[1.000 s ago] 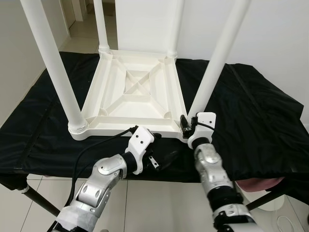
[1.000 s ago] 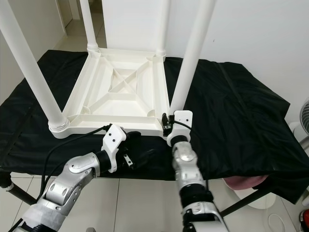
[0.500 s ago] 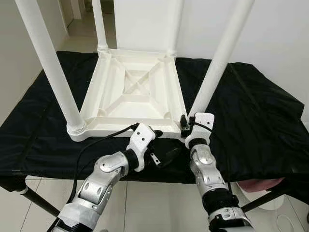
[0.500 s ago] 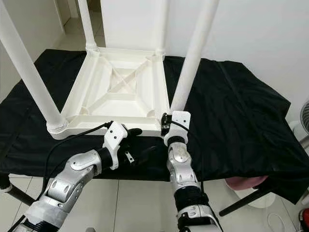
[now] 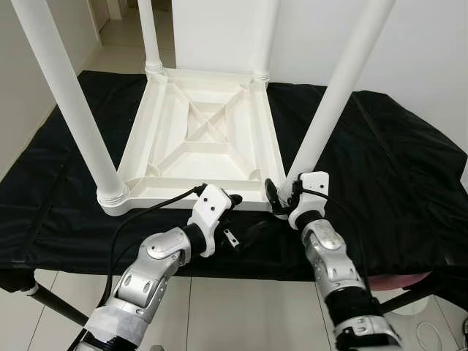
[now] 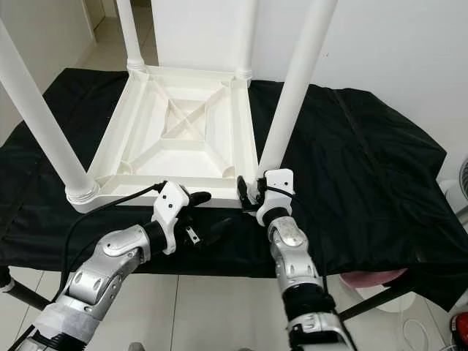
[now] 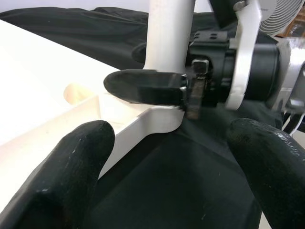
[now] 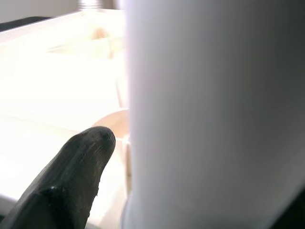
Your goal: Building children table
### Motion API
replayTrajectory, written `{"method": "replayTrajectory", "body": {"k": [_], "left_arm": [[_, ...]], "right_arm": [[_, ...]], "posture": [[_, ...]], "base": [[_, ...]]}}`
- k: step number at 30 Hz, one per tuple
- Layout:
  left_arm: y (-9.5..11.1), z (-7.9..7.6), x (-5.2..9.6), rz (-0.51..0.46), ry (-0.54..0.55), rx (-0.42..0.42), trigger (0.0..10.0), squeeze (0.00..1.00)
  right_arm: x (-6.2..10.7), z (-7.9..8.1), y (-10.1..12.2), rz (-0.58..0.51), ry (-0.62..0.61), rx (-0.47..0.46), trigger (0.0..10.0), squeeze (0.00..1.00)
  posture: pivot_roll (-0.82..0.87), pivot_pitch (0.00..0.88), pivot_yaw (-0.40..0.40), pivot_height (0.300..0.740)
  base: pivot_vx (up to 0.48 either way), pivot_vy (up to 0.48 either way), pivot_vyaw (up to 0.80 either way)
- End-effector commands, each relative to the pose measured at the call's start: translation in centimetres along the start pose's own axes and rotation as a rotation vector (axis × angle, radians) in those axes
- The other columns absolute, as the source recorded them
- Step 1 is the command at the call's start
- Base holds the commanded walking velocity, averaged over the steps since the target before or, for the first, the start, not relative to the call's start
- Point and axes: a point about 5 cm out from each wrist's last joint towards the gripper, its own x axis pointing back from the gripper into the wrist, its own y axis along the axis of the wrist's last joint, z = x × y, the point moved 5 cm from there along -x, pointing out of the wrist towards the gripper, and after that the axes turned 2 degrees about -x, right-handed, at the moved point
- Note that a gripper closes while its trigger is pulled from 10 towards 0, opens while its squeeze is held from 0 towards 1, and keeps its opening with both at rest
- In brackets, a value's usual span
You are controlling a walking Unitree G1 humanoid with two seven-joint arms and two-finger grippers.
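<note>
The white children's table (image 5: 197, 139) lies upside down on a black cloth, its legs pointing up. My right gripper (image 5: 285, 191) sits at the foot of the near right leg (image 5: 333, 95), where the leg meets the table's corner. In the right wrist view the leg (image 8: 214, 114) stands between the fingers (image 8: 71, 181), which are open around it. My left gripper (image 5: 245, 218) is open just in front of that same corner, low over the cloth, holding nothing. The left wrist view shows its two fingertips (image 7: 71, 167) wide apart, facing the right gripper (image 7: 157, 88).
The black cloth (image 5: 395, 168) covers a work table whose front edge runs just under my forearms. The near left leg (image 5: 69, 102) rises tall at the left, with two more legs at the back. A fan (image 7: 281, 9) stands to the right. A pink object (image 5: 395, 279) lies below the table edge.
My right forearm has swung a little to the right while its gripper stays at the leg's foot. The left gripper has barely moved. The view has shifted slightly.
</note>
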Motion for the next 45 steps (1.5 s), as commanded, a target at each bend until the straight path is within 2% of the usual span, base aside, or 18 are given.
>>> {"method": "replayTrajectory", "body": {"k": [1, 2, 3, 4, 8, 9, 12, 13, 14, 20, 29, 30, 32, 35, 37, 40, 41, 45], "left_arm": [[-0.2, 0.4, 0.1, 0.008, 0.042, -0.008, 10.0, 0.00], [-0.2, 0.3, 0.2, 0.006, 0.036, -0.001, 10.0, 0.00], [-0.2, 0.3, 0.2, 0.006, 0.036, -0.001, 10.0, 0.00], [-0.2, 0.3, 0.3, 0.008, 0.031, -0.004, 10.0, 0.00], [-0.2, 0.4, 0.3, 0.013, 0.030, -0.010, 10.0, 0.00], [-0.2, 0.5, 0.2, 0.012, 0.031, -0.011, 10.0, 0.00], [-0.2, 0.5, 0.2, 0.011, 0.032, -0.012, 10.0, 0.00], [-0.1, 0.6, 0.2, 0.010, 0.033, -0.014, 10.0, 0.00], [-0.1, 0.7, 0.1, 0.009, 0.035, -0.016, 10.0, 0.00], [0.0, 0.7, 0.2, 0.004, 0.043, -0.015, 10.0, 0.00], [-0.3, 0.1, 0.2, 0.002, 0.040, -0.001, 10.0, 0.00], [-0.3, -0.1, 0.0, 0.000, 0.036, 0.002, 10.0, 0.00], [-0.3, -0.1, 0.0, 0.000, 0.036, 0.002, 10.0, 0.00], [0.0, -0.4, -0.3, -0.012, 0.034, 0.011, 10.0, 0.00], [0.0, -0.4, -0.3, -0.012, 0.034, 0.011, 10.0, 0.00], [0.1, -0.6, -0.1, -0.028, 0.035, 0.028, 10.0, 0.00], [0.1, -0.6, -0.1, -0.028, 0.035, 0.028, 10.0, 0.00], [0.0, -0.6, -0.2, -0.027, 0.036, 0.029, 10.0, 0.00]], "right_arm": [[-0.3, 0.5, 0.5, -0.007, 0.094, 0.025, 10.0, 0.00], [-0.5, 1.0, 0.9, -0.010, 0.204, 0.074, 10.0, 0.00], [-0.5, 1.0, 0.9, -0.010, 0.204, 0.074, 10.0, 0.00], [-0.7, 1.6, 0.9, 0.004, 0.291, 0.104, 10.0, 0.00], [-0.7, 2.0, 0.8, 0.019, 0.354, 0.115, 10.0, 0.00], [-0.6, 2.2, 0.4, 0.048, 0.405, 0.128, 8.5, 0.00], [-0.4, 2.3, 0.0, 0.071, 0.439, 0.135, 8.5, 0.00], [-0.4, 2.2, -0.6, 0.104, 0.465, 0.141, 0.3, 0.00], [-0.2, 2.2, -1.1, 0.137, 0.482, 0.131, 0.0, 0.00], [0.2, 1.6, -2.4, 0.199, 0.504, 0.121, 0.0, 0.00], [0.2, 1.1, -2.6, 0.187, 0.460, 0.056, 0.1, 0.00], [0.0, 0.8, -2.6, 0.181, 0.419, 0.048, 10.0, 0.00], [0.0, 0.8, -2.6, 0.181, 0.419, 0.048, 10.0, 0.00], [-0.7, -0.4, -2.6, 0.184, 0.270, 0.040, 10.0, 0.00], [-0.7, -0.4, -2.6, 0.184, 0.270, 0.040, 10.0, 0.00], [-1.3, -0.7, -2.0, 0.135, 0.085, -0.006, 10.0, 0.00], [-1.3, -0.7, -2.0, 0.135, 0.085, -0.006, 10.0, 0.00], [-1.4, -1.0, -2.0, 0.115, -0.082, -0.079, 10.0, 0.00]], "posture": [[-0.02, 0.000, -0.066, 0.740], [-0.02, 0.000, -0.065, 0.740], [-0.02, 0.000, -0.065, 0.740], [-0.02, 0.000, -0.060, 0.740], [-0.02, 0.000, -0.060, 0.740], [-0.02, 0.000, -0.060, 0.740], [-0.02, 0.000, -0.060, 0.740], [-0.01, 0.000, -0.068, 0.740], [-0.01, 0.000, -0.071, 0.740], [0.00, 0.000, -0.081, 0.740], [-0.01, 0.000, -0.085, 0.740], [-0.01, 0.000, -0.094, 0.740], [-0.01, 0.000, -0.094, 0.740], [-0.01, 0.000, -0.097, 0.740], [-0.01, 0.000, -0.097, 0.740], [-0.03, 0.000, -0.089, 0.740], [-0.03, 0.000, -0.089, 0.740], [-0.03, 0.000, -0.084, 0.740]], "base": [[0.000, 0.000, 0.00], [0.000, 0.000, 0.00], [0.000, 0.000, 0.00], [0.000, 0.000, 0.00], [0.000, 0.000, 0.00], [0.000, 0.000, 0.00], [0.000, 0.000, 0.00], [0.000, 0.000, 0.00], [0.000, 0.000, 0.00], [0.000, 0.000, 0.00], [0.000, 0.000, 0.00], [0.000, 0.000, 0.00], [0.000, 0.000, 0.00], [0.000, 0.000, 0.00], [0.000, 0.000, 0.00], [0.000, 0.000, 0.00], [0.000, 0.000, 0.00], [0.000, 0.000, 0.00]]}}
